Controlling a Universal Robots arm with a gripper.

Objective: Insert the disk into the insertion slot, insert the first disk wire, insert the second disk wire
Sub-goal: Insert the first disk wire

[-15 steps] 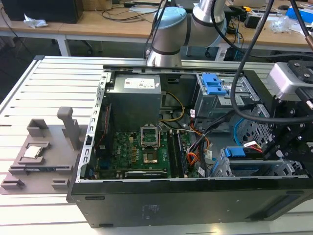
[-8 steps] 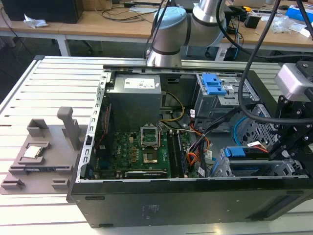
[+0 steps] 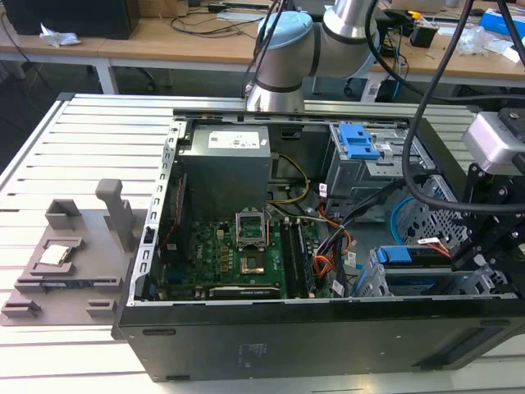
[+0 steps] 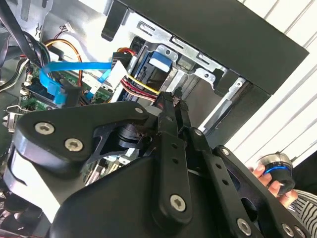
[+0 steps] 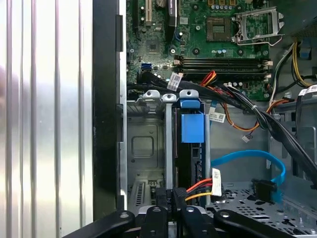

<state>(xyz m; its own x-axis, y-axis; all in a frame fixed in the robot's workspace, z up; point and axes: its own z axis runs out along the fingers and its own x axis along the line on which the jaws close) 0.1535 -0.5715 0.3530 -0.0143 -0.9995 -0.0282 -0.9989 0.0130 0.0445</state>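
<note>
Holding: the gripper [image 5: 169, 194] has its fingers drawn close together, apparently pinching the dark plug of the first disk wire [image 5: 200, 184], a red, orange and yellow bundle.
Disk: the disk [image 5: 192, 128] already sits inside the insertion slot [image 5: 169, 136], with its blue carrier tab at the slot's mouth.
Plug position: right at the disk's rear edge. Whether it is seated cannot be told.
Second disk wire: the second disk wire [image 5: 247, 154] loops loose over the perforated floor beside the slot. Its small dark plug lies apart from the disk.
Hazard, tilt: a plug held slightly askew could jam against the disk's socket instead of entering it.
Hazard, tug: the bundle looks stiff, and its pull could twist the plug within so narrow a grip or drag it out.
Hazard, snag: the blue loop lies near the gripper's linkage and could catch on it (likelier if the wrist swings sideways).
Exterior view: shows the whole computer case [image 3: 287, 336] on the slatted table [image 3: 82, 139], and the taller grey cage [image 3: 358, 141] with its blue latch. The plug itself is hidden there behind the gripper's frame.
First wrist view: looks along the slot to the motherboard [image 5: 223, 44] and shows how squarely the disk lies.
Second wrist view: shows the fingertips from the side against the bundle, and a person's hand [image 4: 265, 178] outside the case on a round knob [image 4: 277, 166].
</note>
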